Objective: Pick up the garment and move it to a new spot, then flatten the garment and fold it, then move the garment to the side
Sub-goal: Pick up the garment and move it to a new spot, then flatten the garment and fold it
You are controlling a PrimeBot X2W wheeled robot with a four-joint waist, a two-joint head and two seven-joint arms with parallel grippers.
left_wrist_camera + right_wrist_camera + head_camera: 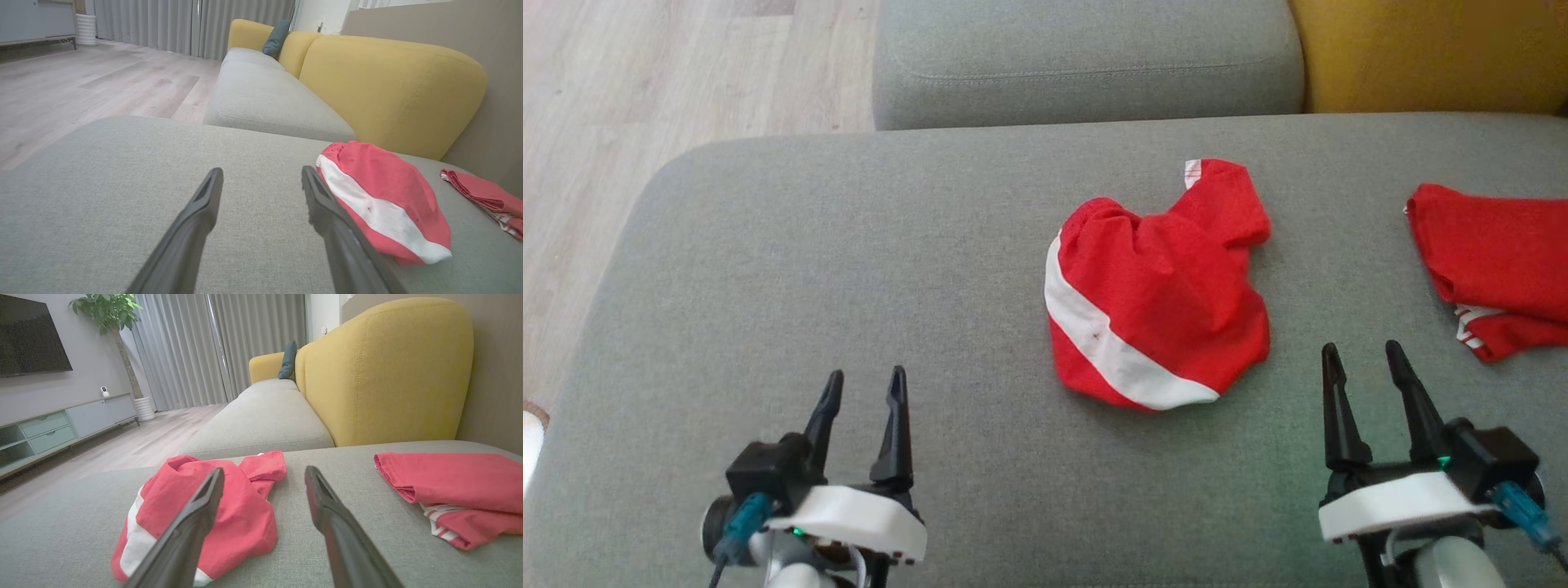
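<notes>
A crumpled red garment (1164,286) with a white band lies bunched on the grey cushion (849,269), a little right of its middle. In the left wrist view the garment (388,196) sits just right of my fingers; in the right wrist view the garment (229,506) lies partly behind my left finger. My left gripper (862,388) hovers open near the front edge, well to the garment's left. On the other side, my right gripper (1364,359) is open too, just off the garment's lower right corner. Neither holds anything.
A second red garment (1494,269), folded, with white stripes, lies at the cushion's right edge. A grey sofa seat (1086,57) and a yellow backrest (1429,53) stand beyond. Wooden floor (645,122) lies off the cushion's left edge.
</notes>
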